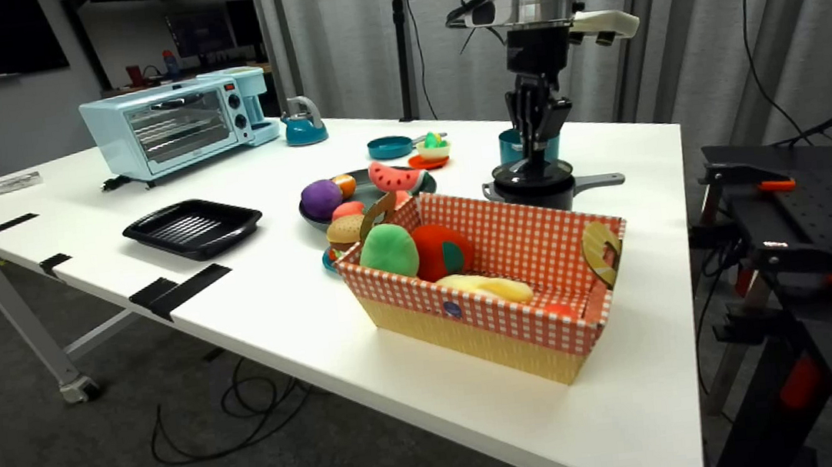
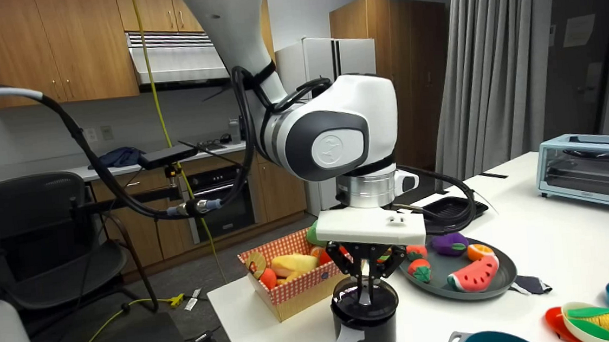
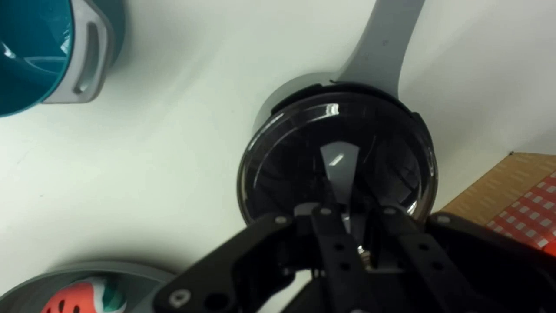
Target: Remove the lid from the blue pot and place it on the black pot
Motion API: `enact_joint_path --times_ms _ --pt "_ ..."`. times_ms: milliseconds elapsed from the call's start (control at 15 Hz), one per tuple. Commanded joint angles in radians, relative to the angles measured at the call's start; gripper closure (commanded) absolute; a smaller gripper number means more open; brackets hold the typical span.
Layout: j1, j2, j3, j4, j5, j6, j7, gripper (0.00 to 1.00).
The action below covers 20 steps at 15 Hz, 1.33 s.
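The lid [image 3: 286,174], round, dark and see-through with a grey handle [image 3: 341,163], lies over the black pot [image 2: 372,339]. Its rim looks level with the pot's top in the exterior views; whether it is fully seated I cannot tell. My gripper [image 2: 365,291] points straight down, shut on the lid's handle. In the wrist view the gripper [image 3: 347,213] hides the near part of the lid. A pale grey handle [image 1: 598,181] sticks out from the black pot. The blue pot [image 3: 34,52], uncovered, stands apart from it, partly behind my gripper [image 1: 531,155] in an exterior view.
A red checkered basket [image 1: 465,336] of soft toy food stands close to the black pot. Nearby is a grey plate [image 2: 437,269] of toy fruit. Farther off are a teal pan [image 1: 389,147], a small bowl [image 2: 571,313], a black tray [image 1: 191,226] and a toaster oven [image 1: 177,127].
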Motion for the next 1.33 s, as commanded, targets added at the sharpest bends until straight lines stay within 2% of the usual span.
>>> enact_joint_path --times_ms 0,200,267,333,400,933,1267 --pt "-0.01 -0.012 0.005 -0.034 -0.038 0.013 0.02 0.96" --pt "-0.008 -0.008 0.005 -0.046 -0.054 0.012 0.025 0.96" --pt "-0.006 -0.006 0.005 -0.046 -0.059 0.013 0.029 0.92" --pt "-0.006 -0.004 0.004 -0.045 -0.067 0.013 0.03 0.6" --pt "-0.004 -0.002 0.002 -0.042 -0.075 0.013 0.036 0.6" --pt "-0.002 0.01 0.0 -0.033 -0.124 0.013 0.053 0.02" --pt "-0.006 -0.007 0.009 -0.027 -0.118 -0.033 0.054 0.0"
